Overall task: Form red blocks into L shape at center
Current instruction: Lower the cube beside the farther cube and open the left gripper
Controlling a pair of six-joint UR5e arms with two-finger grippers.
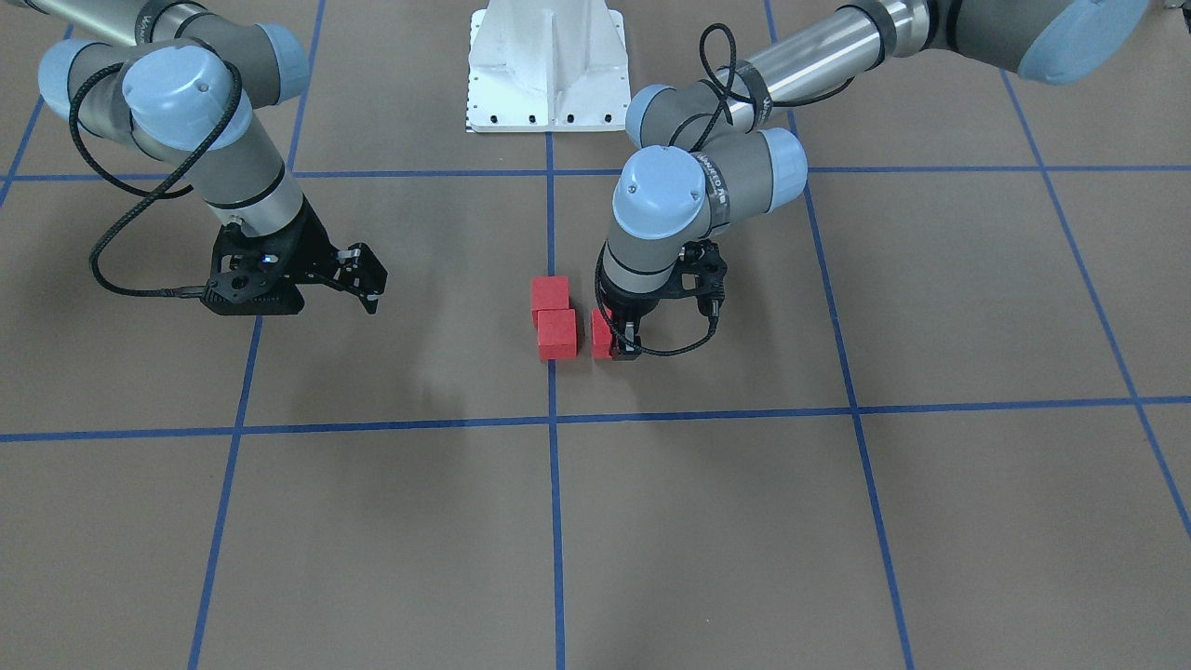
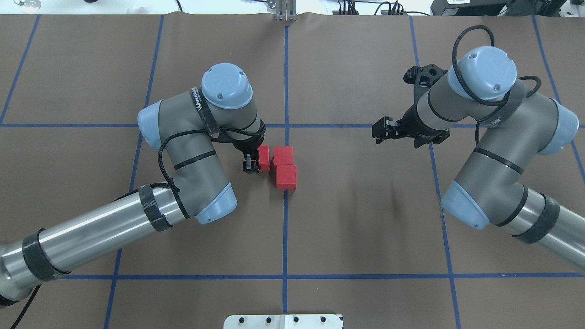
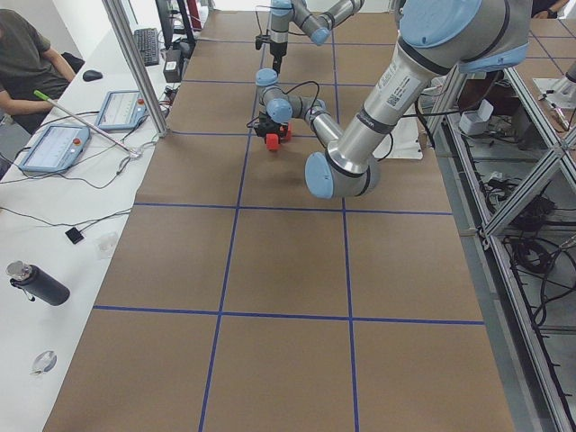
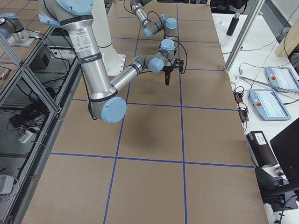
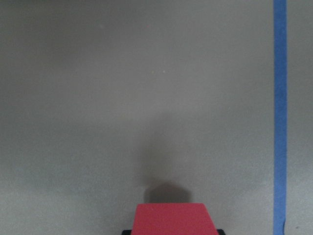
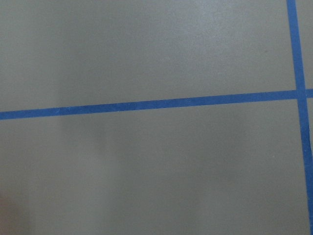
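floor: brown cover (image 2: pixel 365 228), blue tape grid (image 2: pixel 284 276) | side: white bench (image 3: pixel 54 261), aluminium post (image 3: pixel 135 63)

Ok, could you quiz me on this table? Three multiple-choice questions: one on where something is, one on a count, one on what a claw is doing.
1. Where do the two loose red blocks lie?
A. at a table corner
B. inside a bowl
C. on the middle blue line, touching each other

2. How many red blocks are there in all?
A. two
B. three
C. five

3. What is the left gripper doing?
A. closed on a red block
B. hanging empty, far from the blocks
C. holding a blue cup

Answers:
1. C: the overhead view shows both sitting across the line, edge to edge.
2. B: two are loose and one is in the gripper.
3. A: the left wrist view shows red between its fingers.
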